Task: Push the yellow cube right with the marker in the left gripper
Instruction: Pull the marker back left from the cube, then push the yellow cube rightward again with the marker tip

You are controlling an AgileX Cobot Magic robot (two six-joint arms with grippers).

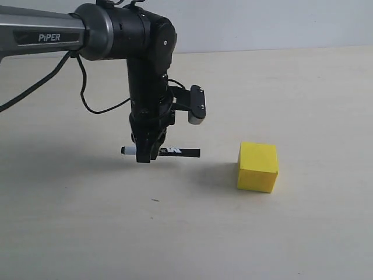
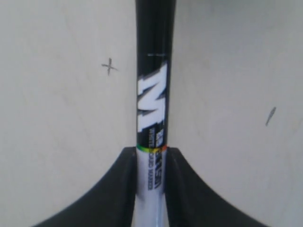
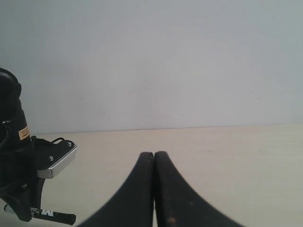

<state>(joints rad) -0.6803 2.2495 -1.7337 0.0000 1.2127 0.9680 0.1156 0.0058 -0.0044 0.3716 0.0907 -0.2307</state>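
left gripper (image 1: pixel 147 154) is clamped on the marker (image 1: pixel 182 152), lying level left-to-right; yellow cube (image 1: pixel 257 167) sits just right of its tip, not touching

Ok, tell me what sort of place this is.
Likely a robotics lab test bench: a pale tabletop against a plain wall, a PiPER arm whose left gripper holds a marker, and one yellow cube.

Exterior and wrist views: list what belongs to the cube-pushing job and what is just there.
Job:
marker, clamped in the left gripper
yellow cube, apart from the marker's tip

Just there:
right gripper, shut and empty
table
pen marks on the table
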